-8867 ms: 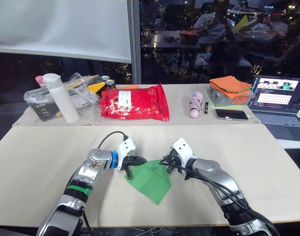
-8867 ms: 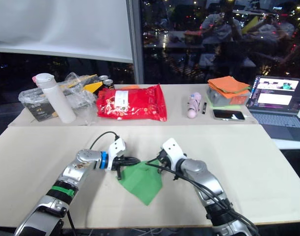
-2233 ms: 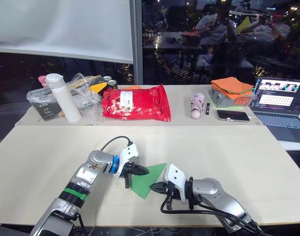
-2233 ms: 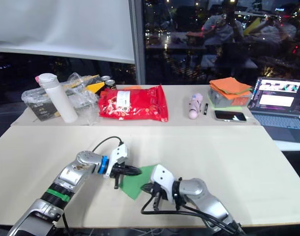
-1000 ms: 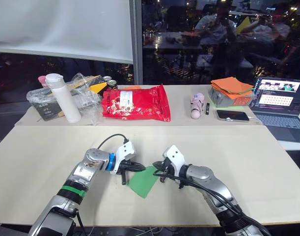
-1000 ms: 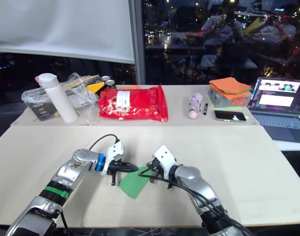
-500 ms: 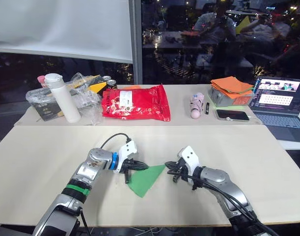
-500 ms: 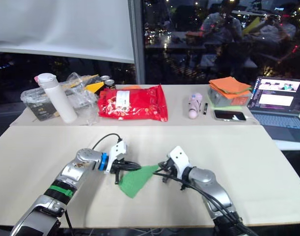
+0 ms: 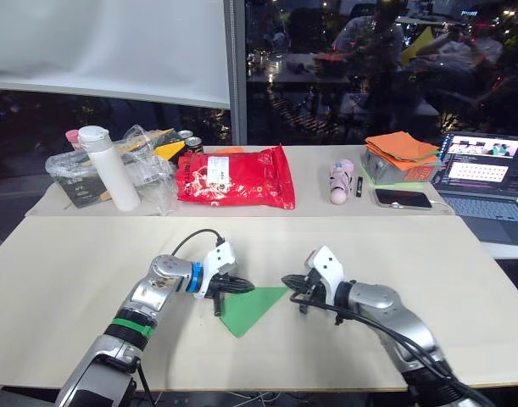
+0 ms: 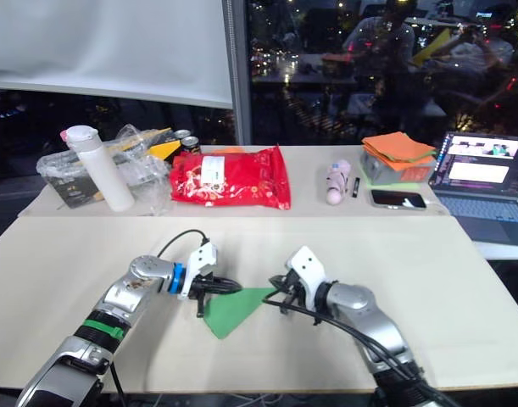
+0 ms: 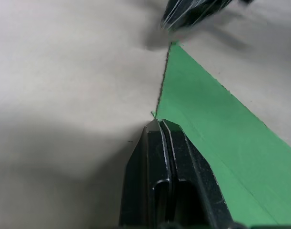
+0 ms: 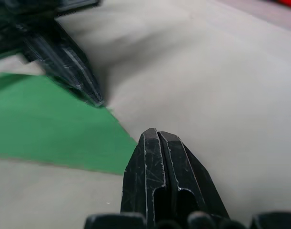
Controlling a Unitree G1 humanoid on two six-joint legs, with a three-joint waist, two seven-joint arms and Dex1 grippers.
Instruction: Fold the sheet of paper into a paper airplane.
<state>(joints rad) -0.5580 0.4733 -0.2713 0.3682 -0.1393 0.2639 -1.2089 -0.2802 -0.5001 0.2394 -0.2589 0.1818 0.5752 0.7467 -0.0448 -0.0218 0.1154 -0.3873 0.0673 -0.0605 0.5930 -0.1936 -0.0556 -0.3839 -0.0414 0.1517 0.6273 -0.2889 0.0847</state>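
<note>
The sheet of paper (image 9: 248,309) is a bright green folded wedge lying flat on the cream table (image 9: 72,271), with its point toward my right arm. My left gripper (image 9: 246,289) is shut, and its fingertips (image 11: 159,128) rest on the wedge's far left corner. My right gripper (image 9: 286,280) is also shut, its fingertips (image 12: 157,139) right at the wedge's pointed tip (image 12: 117,128). Neither gripper has paper between its fingers. In the left wrist view the green paper (image 11: 216,138) runs away from my fingers to the other gripper (image 11: 193,12).
On the far table stand a white bottle (image 9: 110,170), a clear bag of items (image 9: 144,165), a red glossy bag (image 9: 235,176), a pink object (image 9: 338,182), a phone (image 9: 401,198), an orange cloth stack (image 9: 399,148) and a laptop (image 9: 487,174).
The paper went from a wider sheet to a narrower wedge. Over the last second my right gripper drew back to its tip; the left gripper stayed at the far corner.
</note>
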